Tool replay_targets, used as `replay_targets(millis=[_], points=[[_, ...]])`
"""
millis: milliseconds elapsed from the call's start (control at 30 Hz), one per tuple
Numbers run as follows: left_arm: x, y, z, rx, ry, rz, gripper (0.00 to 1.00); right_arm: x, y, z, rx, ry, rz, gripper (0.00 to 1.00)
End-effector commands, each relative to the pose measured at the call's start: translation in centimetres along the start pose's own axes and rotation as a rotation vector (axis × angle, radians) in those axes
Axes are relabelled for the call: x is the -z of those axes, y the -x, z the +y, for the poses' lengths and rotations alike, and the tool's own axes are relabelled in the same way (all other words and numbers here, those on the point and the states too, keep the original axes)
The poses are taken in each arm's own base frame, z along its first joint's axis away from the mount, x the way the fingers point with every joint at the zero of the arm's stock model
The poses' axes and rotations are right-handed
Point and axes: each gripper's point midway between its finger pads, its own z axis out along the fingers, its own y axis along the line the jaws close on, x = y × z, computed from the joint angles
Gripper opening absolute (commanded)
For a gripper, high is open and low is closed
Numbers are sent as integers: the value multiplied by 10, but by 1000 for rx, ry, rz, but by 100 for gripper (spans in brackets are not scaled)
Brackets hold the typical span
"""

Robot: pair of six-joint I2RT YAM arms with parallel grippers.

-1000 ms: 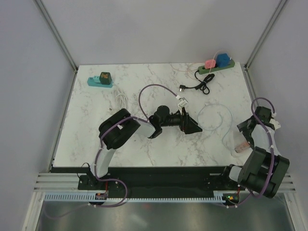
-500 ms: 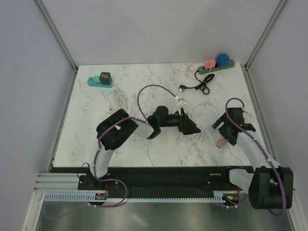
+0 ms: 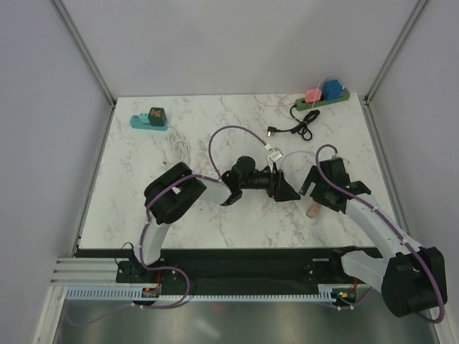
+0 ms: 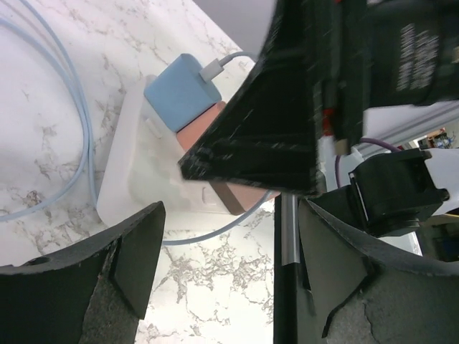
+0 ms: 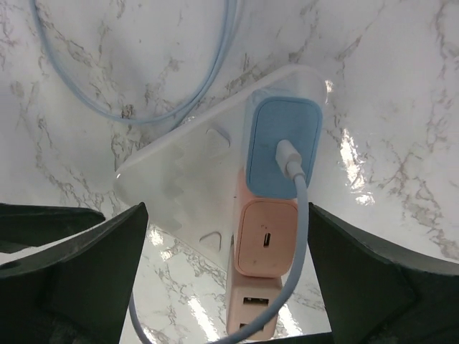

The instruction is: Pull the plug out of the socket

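The blue plug (image 5: 272,122) looks rigid and slick, the white socket (image 5: 179,186) light; the plug's flat sides suit a pinch; left jaws and right jaws gape wide

no legible text — any view

Pink plug (image 4: 197,133) half behind right fingers (image 4: 272,122)
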Motion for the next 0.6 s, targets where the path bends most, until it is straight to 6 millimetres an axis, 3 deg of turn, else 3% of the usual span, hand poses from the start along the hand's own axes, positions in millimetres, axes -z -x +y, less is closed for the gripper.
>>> replay_targets(millis=[0, 33, 167, 300, 433, 500, 567], points=[[-7, 4, -1, -51, 19, 12, 81, 25, 36, 4, 76, -18, -106, 98], [-10, 7, -3, -66, 26, 14, 81, 29, 38, -5, 84, -63, -116, 98], [-19, -1, -6, -125, 55, 47, 79, 44, 58, -3, 76, -59, -185, 98], [-26, 0, 5, -112, 95, 66, 79, 55, 73, -16, 77, -122, -227, 98], [-36, 4, 7, -98, 88, 90, 78, 50, 76, -43, 27, -183, -168, 98], [-39, -6, 14, -68, 90, 126, 78, 46, 71, -38, 20, -143, -127, 98], [-37, -1, 13, -69, 101, 114, 74, 43, 70, -33, 32, -124, -104, 98]])
